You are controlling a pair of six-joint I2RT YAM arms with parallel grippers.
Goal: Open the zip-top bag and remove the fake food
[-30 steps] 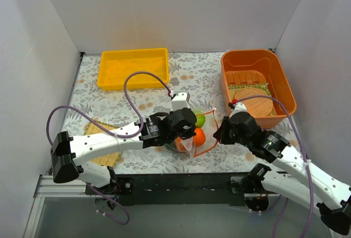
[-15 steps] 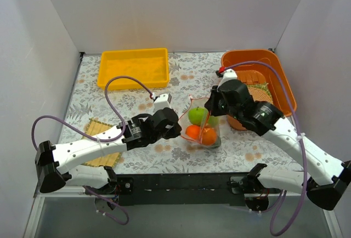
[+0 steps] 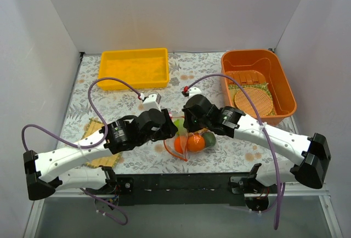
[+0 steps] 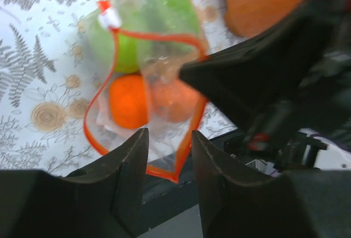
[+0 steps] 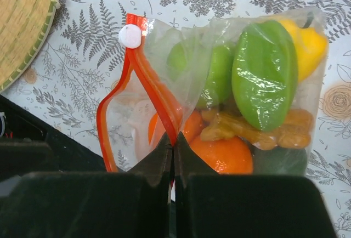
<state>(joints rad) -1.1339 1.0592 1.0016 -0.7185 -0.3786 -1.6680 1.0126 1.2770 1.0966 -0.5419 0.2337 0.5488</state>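
The clear zip-top bag (image 3: 192, 139) hangs over the table's front middle with its orange-red zip strip (image 5: 143, 79) parted. Inside is the fake food: orange balls (image 5: 227, 156), a bright green ball (image 5: 205, 73), a green piece (image 5: 263, 79), a yellow piece (image 5: 308, 46), a tan lumpy piece (image 5: 258, 129). My right gripper (image 5: 174, 142) is shut on one side of the zip strip; it also shows in the top view (image 3: 190, 129). My left gripper (image 4: 169, 139) is open, with the bag's other mouth edge (image 4: 176, 173) in the gap between its fingers; it shows in the top view (image 3: 169, 131).
A yellow tray (image 3: 134, 68) stands at the back left. An orange bin (image 3: 287, 92) at the back right holds wooden slats (image 3: 247, 77) and a round woven disc (image 3: 253, 101). A straw mat (image 3: 94, 126) lies at the front left under my left arm. The black front rail (image 3: 181, 180) is just below the bag.
My right arm carried the bag up and back, then swung it left and toward the front. My left gripper drew back left and now stands at the bag's mouth.
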